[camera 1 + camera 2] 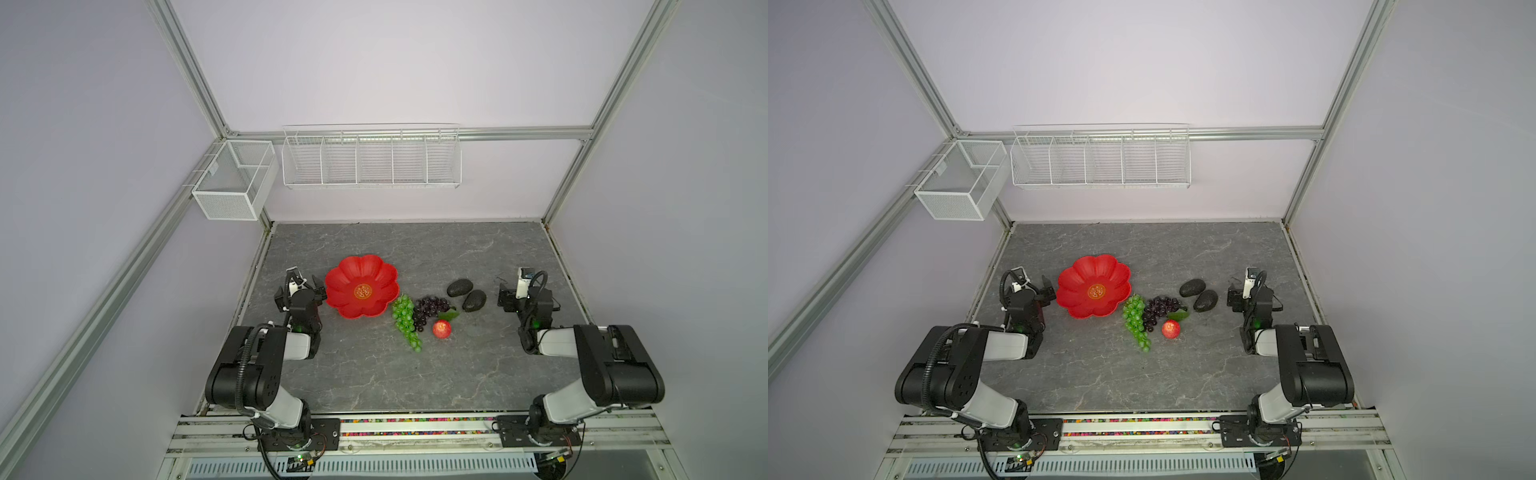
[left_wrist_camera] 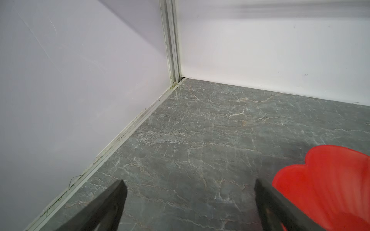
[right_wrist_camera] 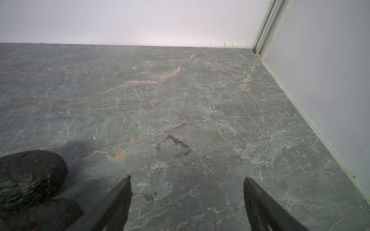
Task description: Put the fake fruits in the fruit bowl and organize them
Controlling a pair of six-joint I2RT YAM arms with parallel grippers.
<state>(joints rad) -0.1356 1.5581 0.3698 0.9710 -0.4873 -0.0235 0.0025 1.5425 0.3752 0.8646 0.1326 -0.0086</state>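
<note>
Left hand (image 2: 189, 181) and right hand (image 3: 187, 177) both gape wide and empty, green grape bunch (image 1: 405, 320) lies mid-frame on the table (image 1: 374, 374) just lower right of the red fruit bowl (image 1: 353, 272); looks light and floppy, I'd pinch its thick upper end.

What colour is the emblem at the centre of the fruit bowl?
Gold: the emblem on the red fruit bowl; clearest in a top view.

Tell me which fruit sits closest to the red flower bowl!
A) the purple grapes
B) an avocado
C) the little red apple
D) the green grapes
D: in a top view the green grapes lie right at the edge of the red flower bowl, while the purple grapes, the apple and the avocados lie farther off.
</note>
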